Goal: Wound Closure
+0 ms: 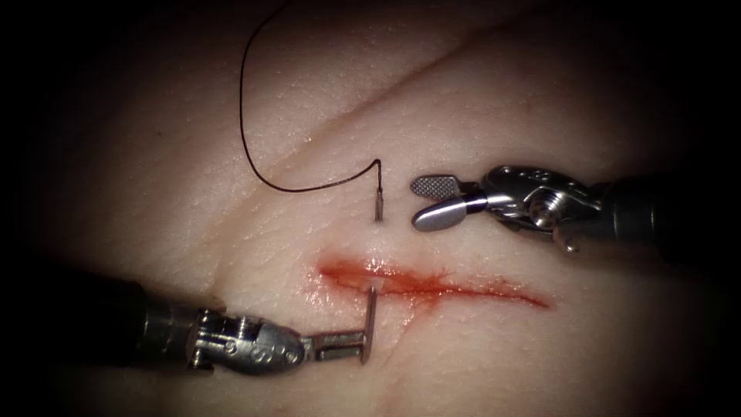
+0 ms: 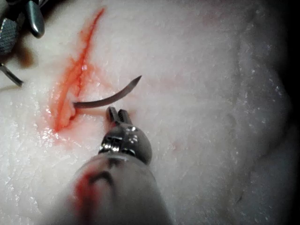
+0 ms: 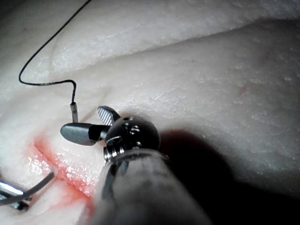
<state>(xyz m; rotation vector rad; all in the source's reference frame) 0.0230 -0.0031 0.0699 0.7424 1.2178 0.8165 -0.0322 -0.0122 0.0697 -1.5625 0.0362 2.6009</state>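
I work with two tools over one piece of tissue (image 1: 231,154) that carries one cut (image 1: 432,284), a red line of fluid (image 1: 347,272) running across it.

My left tool (image 1: 363,345) comes in from the lower left and its jaws are slightly parted right beside the needle (image 1: 371,309), not gripping it, near the pointed end below the cut. In the left wrist view that tool (image 2: 117,114) sits at the needle (image 2: 105,99); the point stands free in the air, and the shaft runs back into the wound edge.

There is one curved needle, and it passes through the tissue: its tip portion rises out of the cut's lower lip, while its tail end (image 1: 378,205) stands out of the skin above the cut (the middle of the curve is buried between those two places).

One dark thread (image 1: 255,166) leaves the tail end, bends sharply, sweeps left and climbs in a long loop across the upper tissue. In the right wrist view the same thread (image 3: 44,83) trails from the tail (image 3: 74,111).

My right tool (image 1: 423,202) hovers just to the right of the tail end, above the cut, its two jaws spread apart and holding nothing. In its own wrist view the right tool (image 3: 89,123) shows both jaws parted, close beside the tail but not touching it.
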